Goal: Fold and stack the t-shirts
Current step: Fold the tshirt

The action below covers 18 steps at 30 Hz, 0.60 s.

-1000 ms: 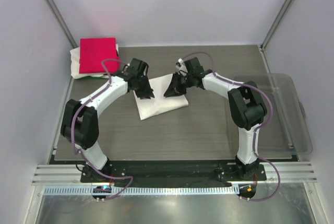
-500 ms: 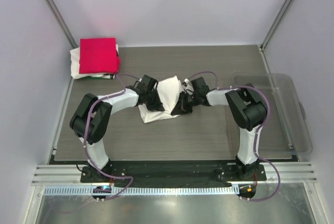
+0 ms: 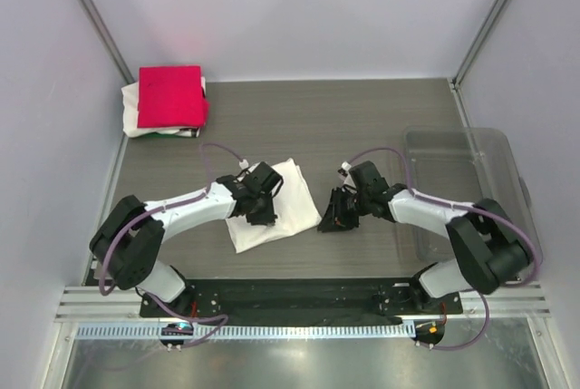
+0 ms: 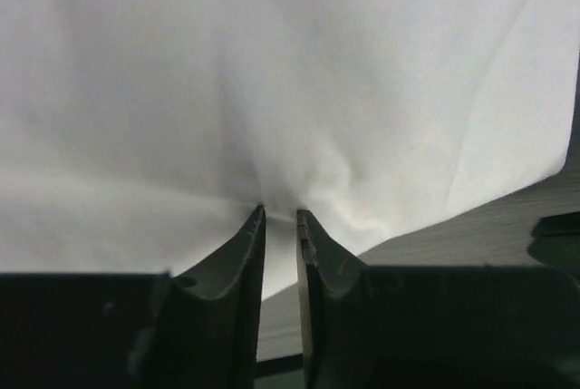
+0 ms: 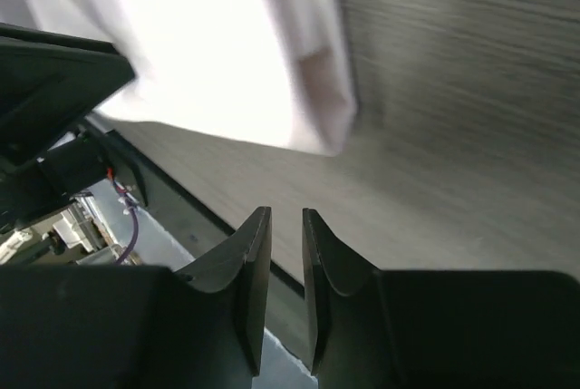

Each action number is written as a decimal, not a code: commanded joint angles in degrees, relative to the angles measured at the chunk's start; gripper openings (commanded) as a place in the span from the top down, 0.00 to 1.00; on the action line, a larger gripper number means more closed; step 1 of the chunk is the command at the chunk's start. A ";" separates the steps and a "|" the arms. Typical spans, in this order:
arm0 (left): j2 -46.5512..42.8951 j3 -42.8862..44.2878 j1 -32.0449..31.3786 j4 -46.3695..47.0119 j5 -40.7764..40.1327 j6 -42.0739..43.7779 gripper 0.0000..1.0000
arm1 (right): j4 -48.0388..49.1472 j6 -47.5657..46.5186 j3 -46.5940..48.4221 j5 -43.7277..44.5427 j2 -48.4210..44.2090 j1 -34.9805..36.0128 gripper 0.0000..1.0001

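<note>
Top view. We show the white t-shirt [image 3: 272, 217] lying as a folded rectangle on the table [image 3: 362, 126], at about 7 o'clock from the table's centre. The crimson t-shirt [image 3: 169, 95] sits folded on the lower white t-shirt [image 3: 131, 106] in the 10 o'clock corner, and the clear tub [image 3: 471, 171] stands at 3 o'clock.

The left gripper [image 4: 279, 212] rests on the folded cloth, its jaws drawn to a narrow slit. The fabric puckers at its tips, but we cannot tell whether a pinch is held. The right gripper [image 5: 285, 212] hangs over bare table just off the shirt's 3 o'clock edge, its jaws barely apart and holding nothing.

We judge that a fold has just been laid and that stacking comes next. That move calls for a hold on both sides of the bundle, so that it does not fall open when lifted and carried toward 10 o'clock onto the crimson t-shirt.

Half a second earlier, the shirt hung bunched between the two grippers, farther from the arm bases. It now lies flat and nearer them, and the right gripper has come clear of it.
</note>
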 commanded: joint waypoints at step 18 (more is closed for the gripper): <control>-12.84 -8.77 -8.44 -5.52 -10.24 -12.43 0.74 | -3.68 -4.23 16.04 7.17 10.53 5.05 0.78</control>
